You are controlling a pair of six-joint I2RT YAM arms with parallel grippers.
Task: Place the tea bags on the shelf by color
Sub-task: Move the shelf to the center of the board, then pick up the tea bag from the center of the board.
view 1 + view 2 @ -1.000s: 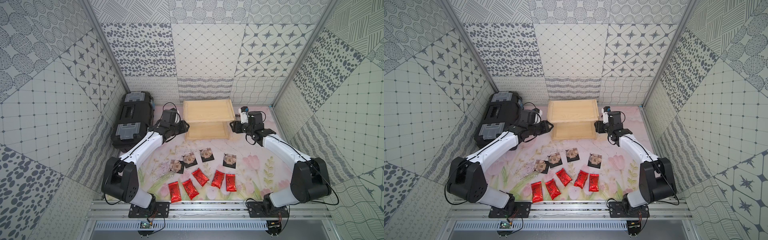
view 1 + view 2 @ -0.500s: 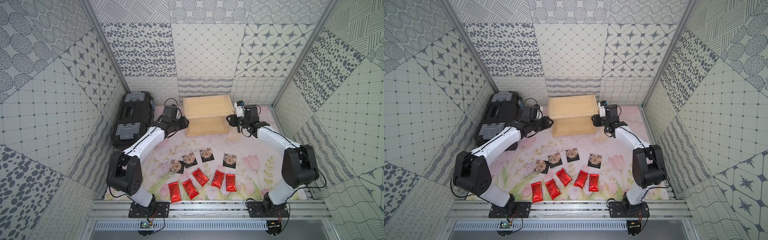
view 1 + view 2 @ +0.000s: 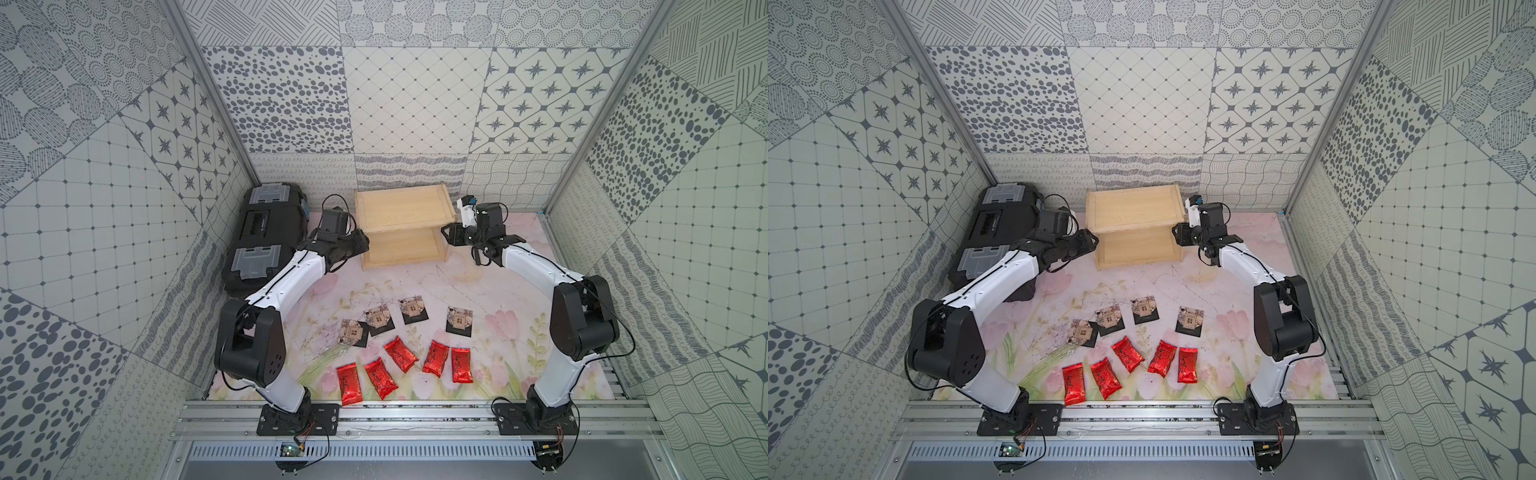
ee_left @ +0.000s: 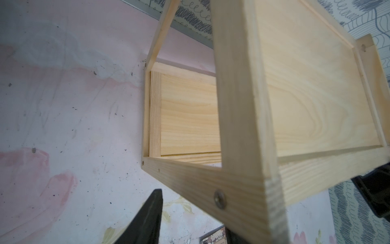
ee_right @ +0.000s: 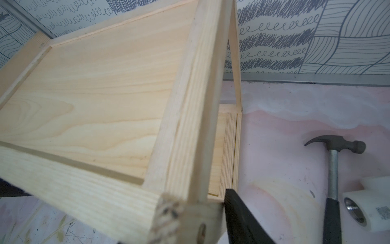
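Seemingly at either end of the shelf (image 3: pixel 402 210), jaws mostly unseen.

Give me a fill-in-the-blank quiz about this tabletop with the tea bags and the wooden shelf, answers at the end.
The red tea bags lying on the table number ____.
The black tea bags number ____.
The wooden shelf has ____ tiers.
The black toolbox stands beside the robot's ____ arm.
Missing words: five, four, two, left.
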